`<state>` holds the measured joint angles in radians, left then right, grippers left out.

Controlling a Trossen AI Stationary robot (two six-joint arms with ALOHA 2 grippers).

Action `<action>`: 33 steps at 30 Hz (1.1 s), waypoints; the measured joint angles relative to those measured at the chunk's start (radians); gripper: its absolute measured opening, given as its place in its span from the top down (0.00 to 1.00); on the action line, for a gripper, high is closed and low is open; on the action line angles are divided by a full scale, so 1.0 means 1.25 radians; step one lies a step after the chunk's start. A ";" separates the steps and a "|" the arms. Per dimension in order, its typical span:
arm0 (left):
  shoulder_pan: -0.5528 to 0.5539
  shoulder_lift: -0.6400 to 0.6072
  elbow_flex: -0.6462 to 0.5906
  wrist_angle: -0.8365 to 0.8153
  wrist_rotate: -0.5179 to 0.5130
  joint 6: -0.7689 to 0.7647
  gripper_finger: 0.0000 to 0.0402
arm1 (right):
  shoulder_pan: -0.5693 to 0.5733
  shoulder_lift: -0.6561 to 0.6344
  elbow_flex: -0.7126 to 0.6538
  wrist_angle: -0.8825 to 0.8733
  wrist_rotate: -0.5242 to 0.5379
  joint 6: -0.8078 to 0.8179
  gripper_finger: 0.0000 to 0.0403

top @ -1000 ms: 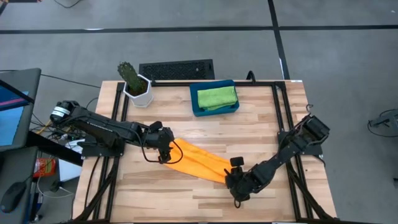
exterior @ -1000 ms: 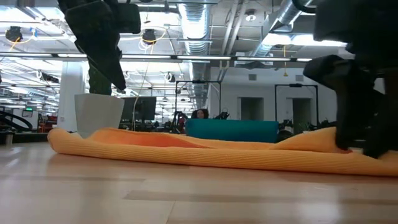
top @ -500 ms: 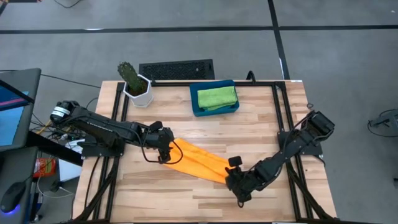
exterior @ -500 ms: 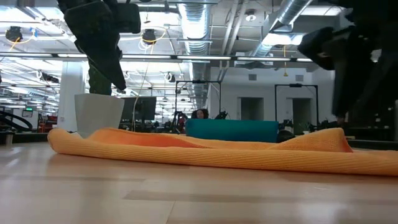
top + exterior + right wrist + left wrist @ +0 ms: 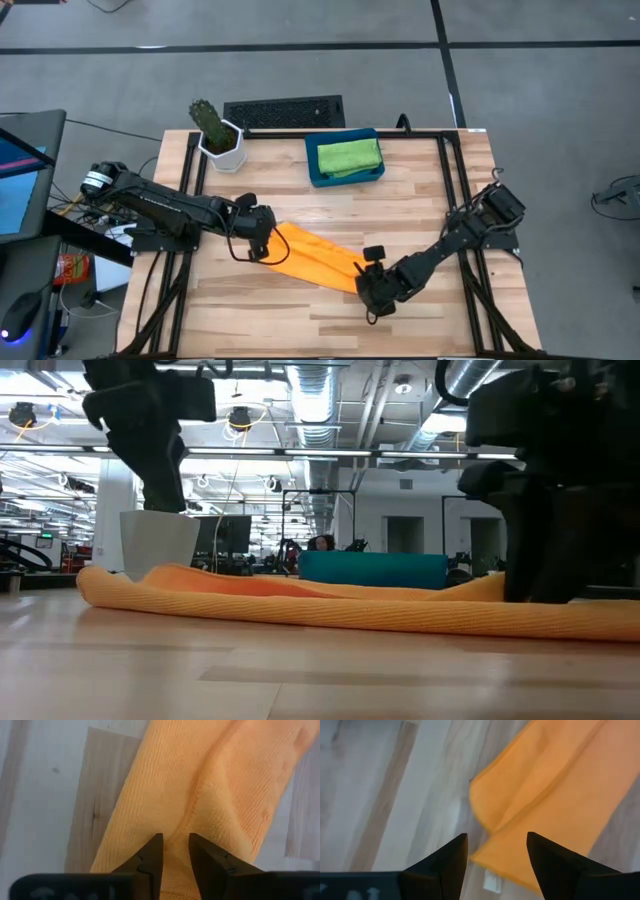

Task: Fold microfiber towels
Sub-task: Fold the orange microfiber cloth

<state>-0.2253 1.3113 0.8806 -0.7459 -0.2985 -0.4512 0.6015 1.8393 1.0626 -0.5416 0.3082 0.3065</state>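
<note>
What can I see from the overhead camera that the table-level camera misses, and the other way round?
Only the high view shows the green towel lying in the dark-blue tray, the cactus in its white pot, and which arm is which: the left gripper at one end of the orange towel, the right gripper at the other. Only the low view shows the room behind, with ceiling ducts and doorways. Both show the orange towel stretched between the two arms on the wooden table.

The wooden tabletop (image 5: 420,200) carries a dark-blue tray (image 5: 345,176) at its far edge, a potted cactus (image 5: 218,135) beside the tray, and an orange towel (image 5: 315,258) nearer than the tray
</note>
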 joint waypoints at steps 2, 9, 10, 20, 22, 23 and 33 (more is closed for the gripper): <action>0.000 0.000 -0.006 -0.005 -0.009 0.010 0.51 | -0.001 -0.006 0.000 -0.002 -0.002 0.012 0.76; 0.000 0.000 -0.120 0.069 0.027 0.018 0.51 | 0.002 -0.007 0.000 -0.003 -0.044 0.083 0.96; 0.000 0.000 -0.139 0.083 0.031 0.021 0.51 | 0.005 -0.007 0.000 -0.004 -0.044 0.093 0.95; 0.005 -0.009 -0.179 0.126 -0.049 0.153 0.51 | 0.022 -0.007 0.000 0.000 -0.059 0.105 0.95; 0.014 -0.008 -0.179 0.143 -0.051 0.197 0.51 | 0.021 -0.007 0.000 0.000 -0.059 0.105 0.96; 0.020 -0.008 -0.179 0.158 -0.044 0.225 0.51 | 0.020 -0.007 0.000 0.000 -0.059 0.105 0.97; 0.142 -0.003 -0.179 0.216 0.119 0.438 0.51 | 0.020 -0.007 0.000 0.002 -0.060 0.098 0.94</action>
<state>-0.0478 1.3072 0.6563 -0.4757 -0.1502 0.0967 0.6270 1.8301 1.0626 -0.5392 0.2329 0.4294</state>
